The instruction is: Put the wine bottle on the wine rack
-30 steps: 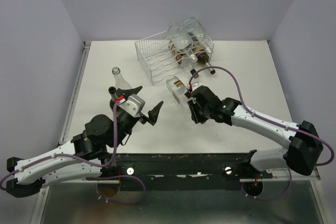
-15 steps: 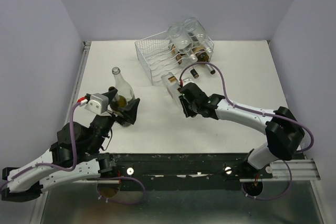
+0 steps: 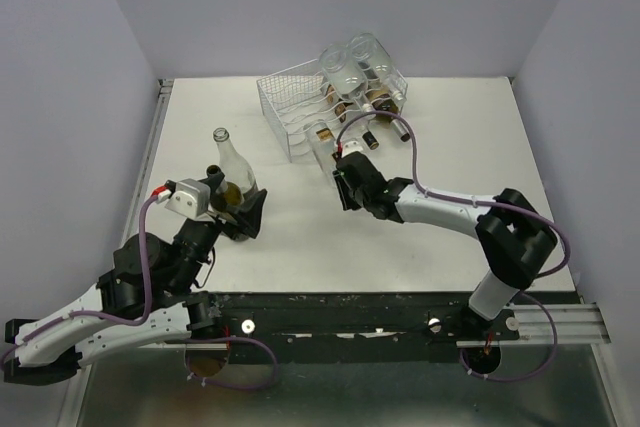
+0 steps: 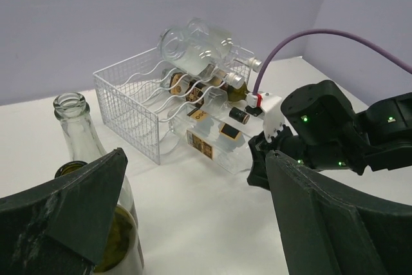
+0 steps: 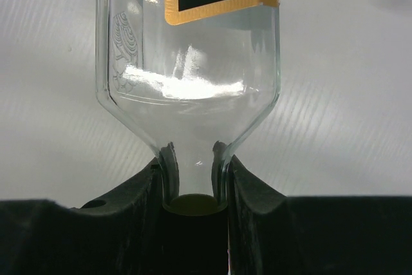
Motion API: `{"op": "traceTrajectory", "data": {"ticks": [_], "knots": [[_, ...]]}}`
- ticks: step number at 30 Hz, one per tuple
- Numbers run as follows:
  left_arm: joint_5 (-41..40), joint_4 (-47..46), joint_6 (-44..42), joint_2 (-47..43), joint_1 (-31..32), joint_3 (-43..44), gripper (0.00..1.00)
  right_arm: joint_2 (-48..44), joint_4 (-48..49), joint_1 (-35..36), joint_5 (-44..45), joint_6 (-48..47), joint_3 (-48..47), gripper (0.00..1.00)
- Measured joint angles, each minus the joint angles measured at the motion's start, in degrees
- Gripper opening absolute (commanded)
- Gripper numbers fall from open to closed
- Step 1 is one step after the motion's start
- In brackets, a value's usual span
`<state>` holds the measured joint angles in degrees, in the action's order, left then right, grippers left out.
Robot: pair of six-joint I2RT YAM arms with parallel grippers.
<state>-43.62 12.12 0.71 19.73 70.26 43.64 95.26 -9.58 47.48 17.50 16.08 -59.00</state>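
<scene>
Our right jaws are clenched on the neck of the bottle (image 5: pixel 193 62), which lies nearly level just above the counter (image 3: pixel 300 237). Its base points at the open front of the rack (image 3: pixel 285 97), so we judge it can slide in base first along a wavy wire row. The base sits right at the lower row, beside the bottles already stacked there (image 3: pixel 360 77). Whether it rests in the cradle yet we cannot tell. Our left jaws stand released and wide, close by two upright bottles (image 4: pixel 74 120) and well apart from the rack, which leaves the right arm room to work.
</scene>
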Motion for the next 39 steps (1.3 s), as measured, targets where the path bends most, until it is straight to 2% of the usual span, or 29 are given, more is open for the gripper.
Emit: {"op": "traceTrajectory", "data": {"ticks": [8,14,18,30,39], "knots": [[-0.2,0.0,0.0,0.7,0.0,0.0,0.99,6.9,12.0,-2.4,0.2,-1.0,-0.2,0.0],[-0.3,0.0,0.0,1.3,0.0,0.0,0.99,12.5,16.8,-6.7,-1.0,-1.0,-3.8,0.01],[-0.3,0.2,0.0,1.9,0.0,0.0,0.99,14.6,18.4,-10.1,-4.8,0.1,-6.0,0.0],[-0.3,1.5,0.4,3.4,0.0,0.0,0.99,24.2,17.9,-13.0,-14.8,2.1,-19.5,0.0],[-0.3,4.0,1.8,3.4,0.0,0.0,0.99,29.1,11.2,-13.0,-16.6,5.1,-29.7,0.01]]}}
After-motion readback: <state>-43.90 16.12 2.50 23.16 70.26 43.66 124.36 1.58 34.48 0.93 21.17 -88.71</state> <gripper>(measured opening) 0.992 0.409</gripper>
